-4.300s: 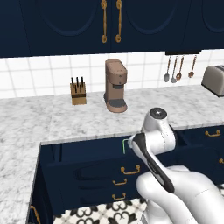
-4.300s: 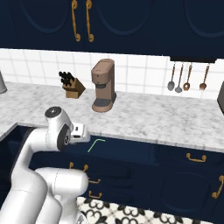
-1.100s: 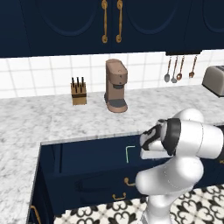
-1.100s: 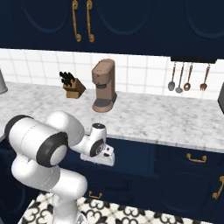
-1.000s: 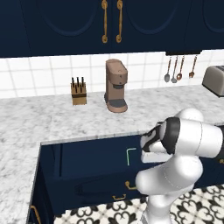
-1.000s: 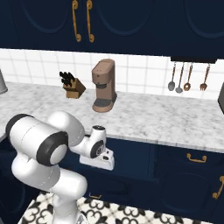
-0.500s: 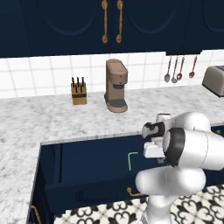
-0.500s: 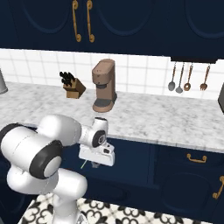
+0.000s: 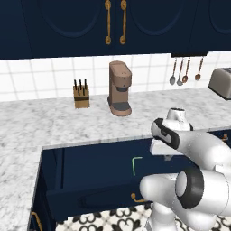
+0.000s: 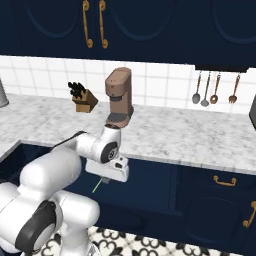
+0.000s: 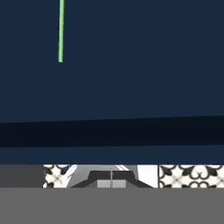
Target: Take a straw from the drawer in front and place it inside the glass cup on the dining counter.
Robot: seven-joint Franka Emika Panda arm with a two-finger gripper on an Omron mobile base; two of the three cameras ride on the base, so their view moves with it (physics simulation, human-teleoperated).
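The drawer (image 9: 90, 173) stands pulled out under the marble counter, its navy floor bare except for the straw (image 9: 134, 165). The straw is a thin green stick lying flat, its bent end toward the back. My gripper (image 9: 168, 157) hangs over the drawer's right part, just right of the straw and apart from it. In the right base view the straw (image 10: 97, 186) pokes out from under my gripper (image 10: 105, 179). The hand view has the straw (image 11: 61, 30) at the upper left, far from my gripper (image 11: 110, 183), which is shut with nothing in it. The glass cup and the dining counter are out of view.
On the marble counter behind the drawer stand a brown coffee machine (image 9: 120, 89), a knife block (image 9: 81, 95) and a toaster (image 9: 222, 83). Utensils (image 9: 179, 74) hang on the tile wall. Lower drawers with brass handles (image 10: 225, 181) lie to the right, above patterned floor tiles (image 11: 183, 176).
The jaws have closed the last bit, with nothing between them. The arm has folded in and the hand has shifted slightly. The straw lies where it lay.
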